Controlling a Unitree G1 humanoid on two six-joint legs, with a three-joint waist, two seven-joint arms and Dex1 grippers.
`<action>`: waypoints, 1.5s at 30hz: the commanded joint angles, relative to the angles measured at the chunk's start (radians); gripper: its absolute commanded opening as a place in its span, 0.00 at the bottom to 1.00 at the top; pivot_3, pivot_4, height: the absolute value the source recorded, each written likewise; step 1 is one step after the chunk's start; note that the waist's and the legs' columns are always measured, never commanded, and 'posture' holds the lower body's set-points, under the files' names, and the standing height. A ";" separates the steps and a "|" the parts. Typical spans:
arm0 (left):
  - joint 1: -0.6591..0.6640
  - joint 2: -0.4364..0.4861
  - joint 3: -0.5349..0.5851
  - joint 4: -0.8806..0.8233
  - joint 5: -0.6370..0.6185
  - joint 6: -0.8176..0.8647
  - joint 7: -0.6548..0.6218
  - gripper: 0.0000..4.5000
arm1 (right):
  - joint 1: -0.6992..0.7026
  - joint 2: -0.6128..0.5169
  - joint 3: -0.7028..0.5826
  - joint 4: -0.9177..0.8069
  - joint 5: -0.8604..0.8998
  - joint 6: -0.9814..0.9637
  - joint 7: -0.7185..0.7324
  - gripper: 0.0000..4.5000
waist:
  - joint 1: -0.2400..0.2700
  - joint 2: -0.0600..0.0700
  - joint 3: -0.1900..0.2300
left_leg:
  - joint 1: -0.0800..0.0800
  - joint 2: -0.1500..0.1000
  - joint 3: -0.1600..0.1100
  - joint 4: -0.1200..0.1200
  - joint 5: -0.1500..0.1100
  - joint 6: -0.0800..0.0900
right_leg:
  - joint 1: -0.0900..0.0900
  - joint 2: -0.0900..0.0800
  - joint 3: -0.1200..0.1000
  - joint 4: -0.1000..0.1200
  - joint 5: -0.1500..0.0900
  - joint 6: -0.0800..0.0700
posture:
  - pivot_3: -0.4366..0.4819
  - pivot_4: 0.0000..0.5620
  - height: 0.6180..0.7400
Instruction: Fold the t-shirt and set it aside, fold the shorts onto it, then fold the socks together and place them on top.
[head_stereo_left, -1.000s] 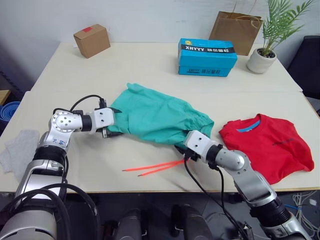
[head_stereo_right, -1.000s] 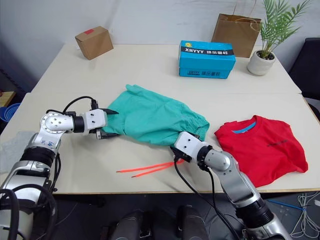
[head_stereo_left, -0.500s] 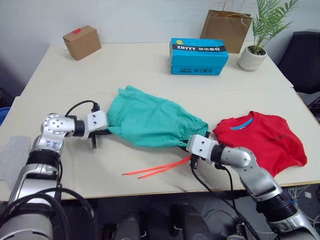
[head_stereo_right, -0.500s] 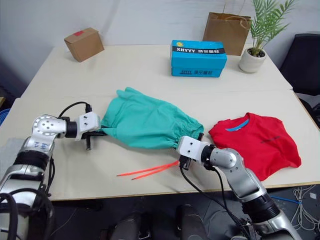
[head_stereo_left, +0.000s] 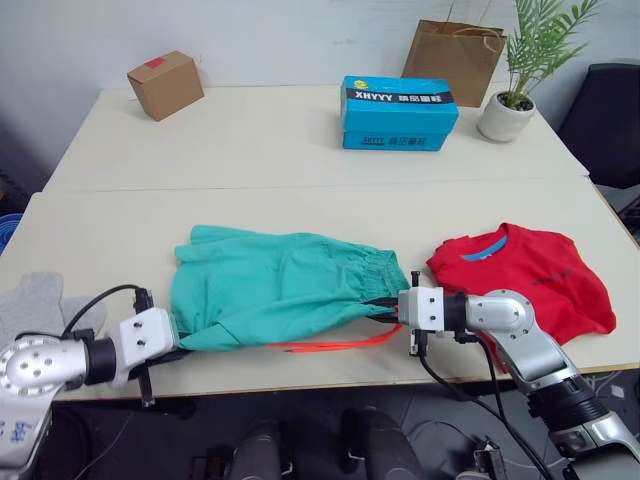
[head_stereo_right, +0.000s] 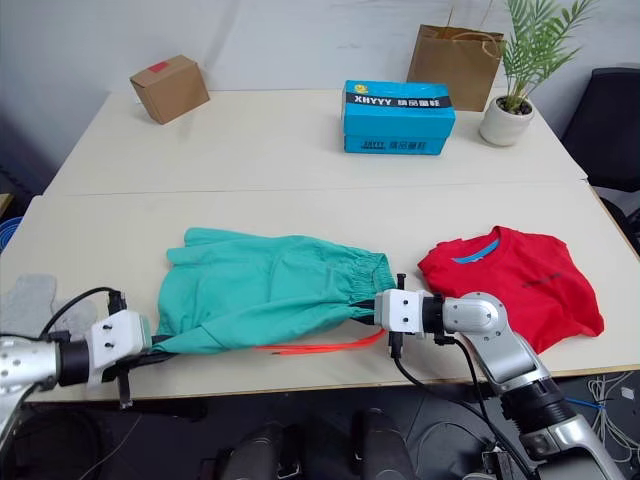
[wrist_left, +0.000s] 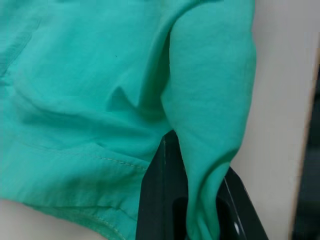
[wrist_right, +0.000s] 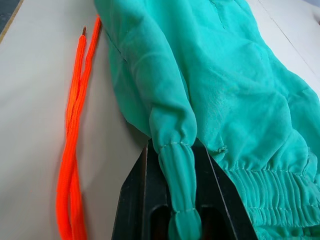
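The teal shorts lie stretched out sideways near the table's front edge, with the waistband toward the right. My left gripper is shut on a fold of the leg hem at the front left corner. My right gripper is shut on a bunched piece of the waistband, as the right wrist view shows. The orange-red drawstring trails along the table under the shorts' front edge. The red t-shirt lies flat at the right, just beyond my right arm. Grey socks rest at the far left edge.
Along the back of the table stand a cardboard box, a blue carton, a brown paper bag and a potted plant. The table's front edge runs right beside both grippers.
Both grippers have shut on the shorts and drawn them toward the front edge, spreading them out wide. My left arm has swung far back to the front left. The camera has also shifted.
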 joint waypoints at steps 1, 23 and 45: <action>0.023 -0.034 0.040 -0.061 -0.038 0.058 0.058 0.05 | 0.003 -0.011 -0.046 0.003 0.067 0.049 0.042 0.07 | 0.009 0.000 0.000 | 0.000 0.000 0.000 0.000 0.000 0.000 | 0.000 0.000 0.000 0.000 0.000 0.000 | 0.48 0.27 1.00; -0.144 0.014 0.222 -0.015 -0.615 0.509 0.022 0.52 | 0.090 -0.007 -0.225 -0.459 0.601 0.730 -0.133 0.35 | 0.019 0.002 0.001 | 0.000 0.001 -0.011 -0.001 -0.008 -0.004 | 0.004 -0.001 -0.009 -0.002 -0.004 -0.009 | 0.48 0.27 1.00; -0.356 -0.546 0.006 0.239 -0.190 0.073 0.684 0.01 | 0.121 0.313 -0.259 0.097 0.060 0.086 -0.568 0.00 | 0.026 -0.001 -0.002 | 0.012 -0.002 -0.013 -0.012 -0.002 -0.007 | 0.018 -0.001 -0.012 -0.008 -0.001 -0.005 | 0.48 0.27 1.00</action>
